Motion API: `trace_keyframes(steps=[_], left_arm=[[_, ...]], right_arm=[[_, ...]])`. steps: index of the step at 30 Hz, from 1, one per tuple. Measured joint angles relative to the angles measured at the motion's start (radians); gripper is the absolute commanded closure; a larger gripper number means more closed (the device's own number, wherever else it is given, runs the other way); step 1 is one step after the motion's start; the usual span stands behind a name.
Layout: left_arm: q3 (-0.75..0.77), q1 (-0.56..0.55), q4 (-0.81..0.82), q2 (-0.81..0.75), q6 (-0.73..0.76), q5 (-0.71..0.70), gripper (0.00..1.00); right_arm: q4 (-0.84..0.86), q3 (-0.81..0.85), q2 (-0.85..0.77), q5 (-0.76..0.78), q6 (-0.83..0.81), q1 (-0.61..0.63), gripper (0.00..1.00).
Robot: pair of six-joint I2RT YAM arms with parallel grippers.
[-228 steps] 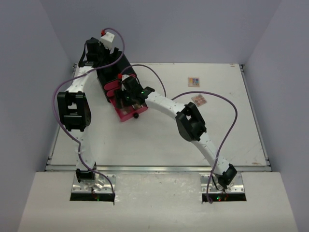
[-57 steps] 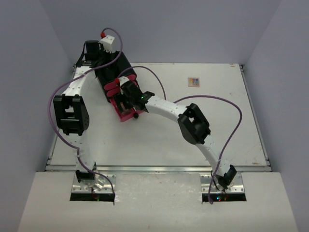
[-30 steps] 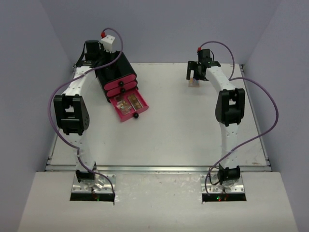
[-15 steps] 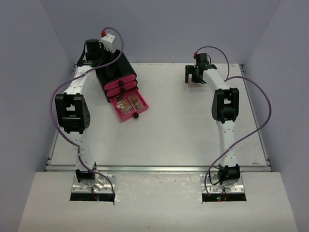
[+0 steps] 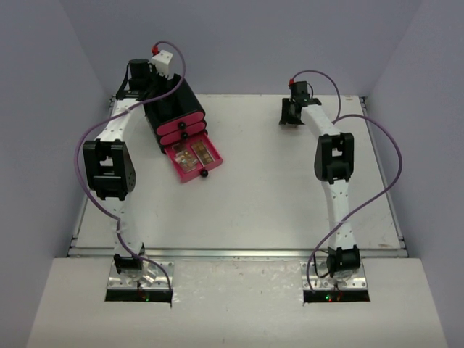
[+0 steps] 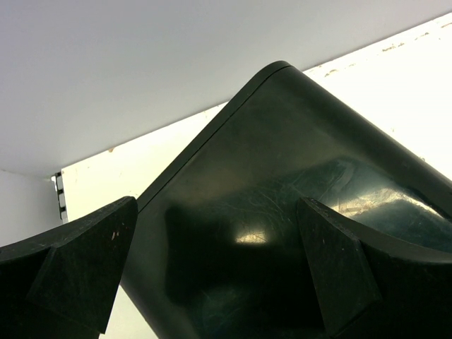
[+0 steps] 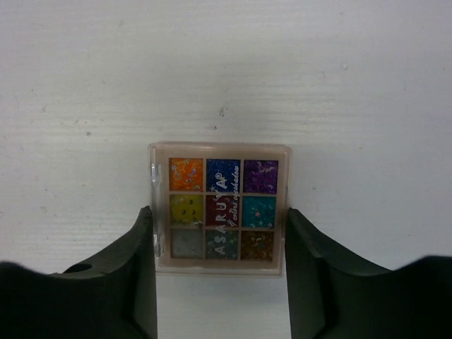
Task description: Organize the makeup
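A square multicolour palette (image 7: 221, 208) with nine glitter swatches lies flat on the white table at the back right. My right gripper (image 7: 219, 227) is down around it, and its fingers (image 7: 145, 268) touch both side edges. In the top view the right gripper (image 5: 292, 116) hides the palette. Two tan palettes (image 5: 193, 154) lie in the open pink drawer (image 5: 190, 174) of the black chest (image 5: 174, 105). My left gripper (image 5: 143, 78) hovers open above the chest's top (image 6: 282, 212), with nothing between its fingers (image 6: 78, 275).
The chest stands at the back left with its bottom drawer pulled out toward the table's middle. Two upper pink drawer fronts (image 5: 180, 129) are closed. The right arm's purple cable (image 5: 388, 181) loops over the right side.
My right arm left the open drawer, swung to the back right and came down around the multicolour palette. The left arm has stayed above the chest.
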Motion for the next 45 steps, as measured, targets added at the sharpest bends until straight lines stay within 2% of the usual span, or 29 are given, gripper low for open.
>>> trace_keyframes(steps=[3, 5, 14, 19, 23, 26, 31, 35, 39, 45], left_arm=[[0.002, 0.000, -0.001, 0.000, 0.000, 0.000, 0.03], [0.002, 0.000, -0.001, 0.001, 0.000, 0.000, 0.03], [0.005, 0.000, -0.006, 0.001, 0.000, 0.000, 0.03], [0.005, 0.000, -0.006, 0.001, 0.000, 0.001, 0.03], [0.005, 0.000, -0.006, 0.001, 0.000, 0.000, 0.03], [0.005, 0.000, -0.006, 0.002, 0.000, 0.000, 0.03], [0.005, 0.000, -0.006, 0.002, 0.000, 0.000, 0.03], [0.005, 0.000, -0.006, 0.002, 0.000, 0.000, 0.03], [0.005, 0.000, -0.006, 0.002, 0.000, 0.000, 0.03], [0.005, 0.000, -0.006, 0.002, 0.000, 0.001, 0.03]], right_arm=[[0.013, -0.015, -0.006, -0.005, 0.001, 0.000, 0.90], [0.027, -0.041, -0.020, -0.005, 0.000, 0.001, 0.94], [0.068, -0.382, -0.258, -0.051, 0.002, 0.015, 0.95], [0.111, -0.482, -0.407, -0.089, 0.011, 0.044, 0.96], [0.176, -0.529, -0.507, -0.111, 0.006, 0.105, 0.95], [0.236, -0.566, -0.559, -0.144, -0.014, 0.212, 0.95], [0.316, -0.570, -0.561, -0.189, -0.059, 0.454, 0.97], [0.330, -0.524, -0.510, -0.170, -0.108, 0.585, 0.98], [0.323, -0.412, -0.398, -0.113, -0.145, 0.625, 0.98], [0.294, -0.394, -0.316, -0.026, -0.180, 0.631, 0.98]])
